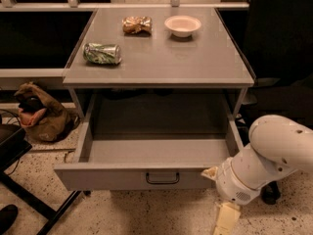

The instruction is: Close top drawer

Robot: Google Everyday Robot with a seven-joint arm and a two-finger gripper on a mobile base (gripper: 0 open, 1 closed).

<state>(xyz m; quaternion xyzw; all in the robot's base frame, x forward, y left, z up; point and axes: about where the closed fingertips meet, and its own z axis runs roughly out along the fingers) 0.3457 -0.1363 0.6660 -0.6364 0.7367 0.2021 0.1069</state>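
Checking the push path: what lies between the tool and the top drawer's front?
Nothing; the camera view shows only speckled floor between the tool, low right, and the top drawer.

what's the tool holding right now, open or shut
Tool: open, holding nothing; it sits low by the front right corner of the open top drawer.

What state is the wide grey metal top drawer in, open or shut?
Open: the grey metal top drawer is pulled far out, floor showing. The gripper sits below its front right corner.
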